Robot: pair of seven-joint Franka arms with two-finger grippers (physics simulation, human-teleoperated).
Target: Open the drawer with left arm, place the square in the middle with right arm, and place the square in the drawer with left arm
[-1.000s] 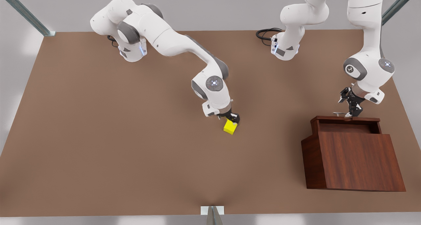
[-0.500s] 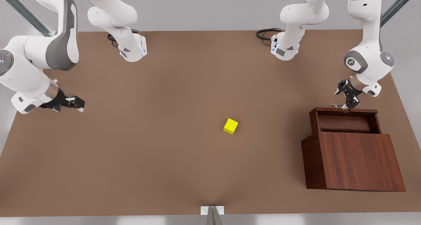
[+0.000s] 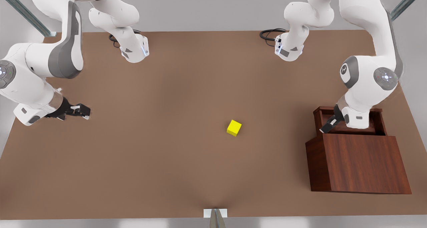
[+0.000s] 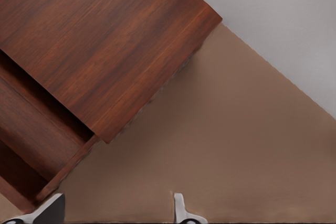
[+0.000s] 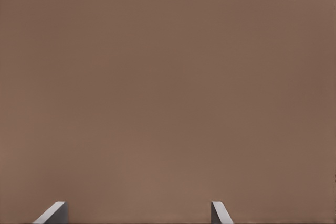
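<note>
The square (image 3: 234,127) sat alone on the bare desk (image 3: 186,174) near its centre, tilted a little to the desk's edges, with nothing touching it; it looked set there so that the other arm could reach it. Well off toward the front view's right stood the cabinet (image 3: 363,163), its drawer (image 3: 320,116) pulled out and its hollow showing, ready, I judge, to take the square. The left tool (image 3: 326,126) hung over the drawer's near corner, pointing toward the desk's centre. Its fingertips (image 4: 181,211) stood apart in the left wrist view, so it was open and held nothing; this read as a start toward the square. The right tool (image 3: 81,110) waited near the desk's edge at the front view's left, well away from the square, its tips (image 5: 218,213) spread above plain desk, also open and empty. No brand, label or writing could be read on anything
</note>
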